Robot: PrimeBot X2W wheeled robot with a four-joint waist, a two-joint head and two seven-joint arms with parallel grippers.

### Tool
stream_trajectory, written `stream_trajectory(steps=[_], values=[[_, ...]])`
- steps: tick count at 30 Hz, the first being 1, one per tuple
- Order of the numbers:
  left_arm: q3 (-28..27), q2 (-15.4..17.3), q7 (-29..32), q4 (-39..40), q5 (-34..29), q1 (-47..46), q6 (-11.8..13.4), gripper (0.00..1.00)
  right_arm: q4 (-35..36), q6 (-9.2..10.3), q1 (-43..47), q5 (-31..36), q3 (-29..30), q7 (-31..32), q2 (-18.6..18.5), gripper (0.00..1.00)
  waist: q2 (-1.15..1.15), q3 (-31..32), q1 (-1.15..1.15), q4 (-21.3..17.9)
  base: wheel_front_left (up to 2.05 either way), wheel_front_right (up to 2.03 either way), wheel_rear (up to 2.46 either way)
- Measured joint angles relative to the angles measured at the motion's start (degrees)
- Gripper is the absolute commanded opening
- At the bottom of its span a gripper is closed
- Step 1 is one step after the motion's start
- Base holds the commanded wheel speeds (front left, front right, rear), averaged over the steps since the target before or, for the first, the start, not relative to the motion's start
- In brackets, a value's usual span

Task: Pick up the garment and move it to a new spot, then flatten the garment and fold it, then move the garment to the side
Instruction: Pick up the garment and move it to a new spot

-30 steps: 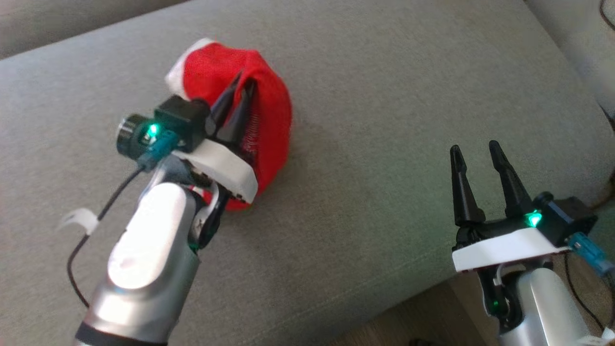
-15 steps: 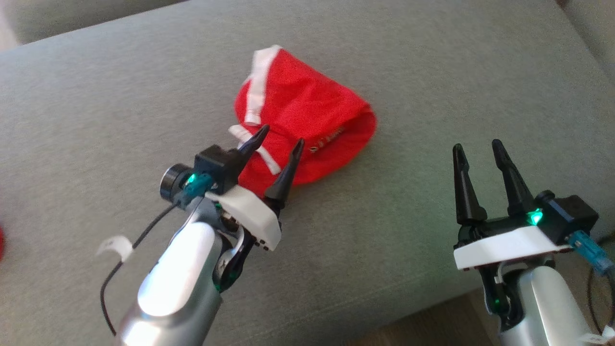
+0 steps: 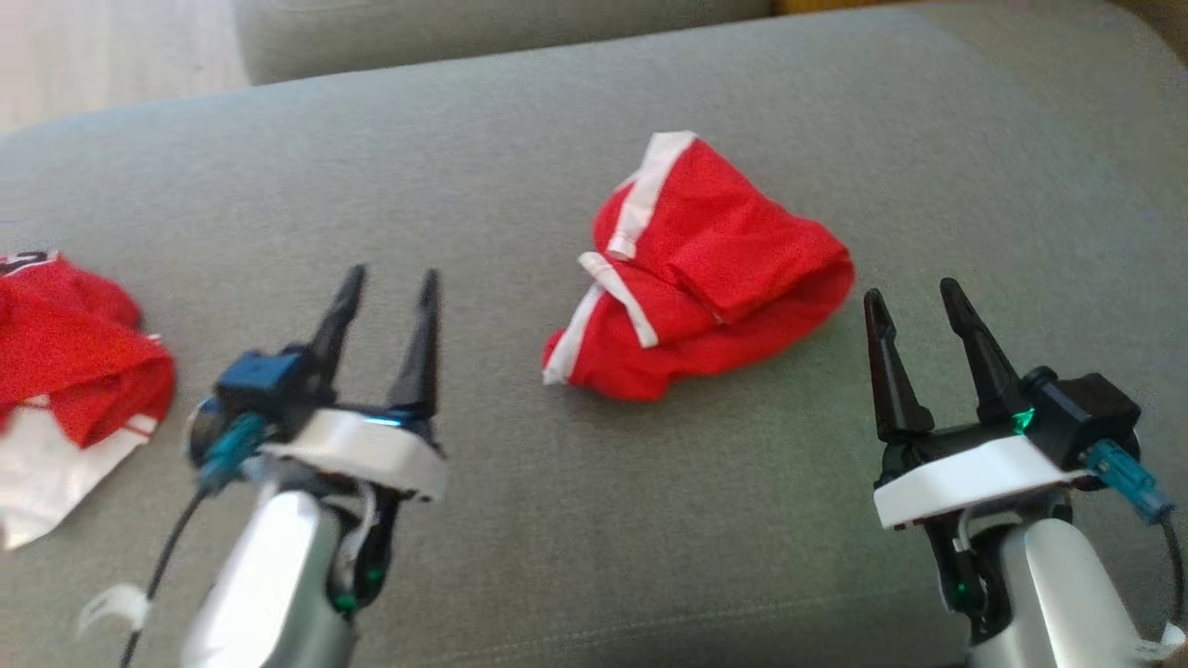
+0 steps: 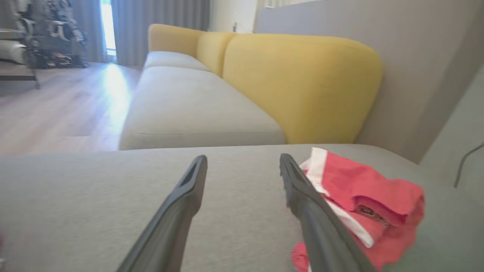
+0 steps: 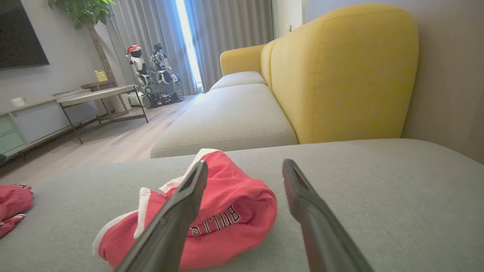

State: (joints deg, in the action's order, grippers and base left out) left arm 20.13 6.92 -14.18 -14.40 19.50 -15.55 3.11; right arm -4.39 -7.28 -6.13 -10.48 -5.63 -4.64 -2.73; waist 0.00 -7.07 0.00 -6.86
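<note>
The garment, red shorts with white trim, lies in a loose bundle on the grey cushion, right of centre in the head view. Its long axis runs from lower left to upper right of that frame. The white-trimmed edges sit at the left and top, and the rounded, folded end points to the right. In the right wrist view the garment lies at lower centre, partly behind the left finger, its folded end to the right and the word "BULLS" upside down across it. In the left wrist view the garment sits at lower right, behind the right finger, white trim toward the centre of the frame.

The right gripper is at the lower right of the head view, near the folded end but apart from it. Its fingers are spread with nothing between them, as the right wrist view also shows. The left gripper is at lower left, well apart from the garment. Its fingers are spread over bare cushion and hold nothing.

Another garment, red and white, lies crumpled at the left edge of the head view. A yellow backrest rises behind the cushion.
</note>
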Motion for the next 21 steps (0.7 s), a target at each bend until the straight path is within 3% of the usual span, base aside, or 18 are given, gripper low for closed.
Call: stream_trajectory(steps=[8, 21], values=[[-6.17, 3.43, -0.13, 1.48, 1.04, 5.59, 1.98, 1.0, 0.66, 0.0, 1.7, 1.2, 0.1, 1.22, 0.0, 1.0, 0.0, 2.73, 0.0, 4.05, 0.0, 0.0, 0.0], [-5.93, 5.97, -0.13, 1.31, -0.88, 12.61, 2.93, 1.0, 0.22, 0.0, 4.26, 3.0, -0.15, 2.93, 0.01, 1.0, 0.0, 6.21, 0.0, 5.67, 0.0, 0.0, 0.0]])
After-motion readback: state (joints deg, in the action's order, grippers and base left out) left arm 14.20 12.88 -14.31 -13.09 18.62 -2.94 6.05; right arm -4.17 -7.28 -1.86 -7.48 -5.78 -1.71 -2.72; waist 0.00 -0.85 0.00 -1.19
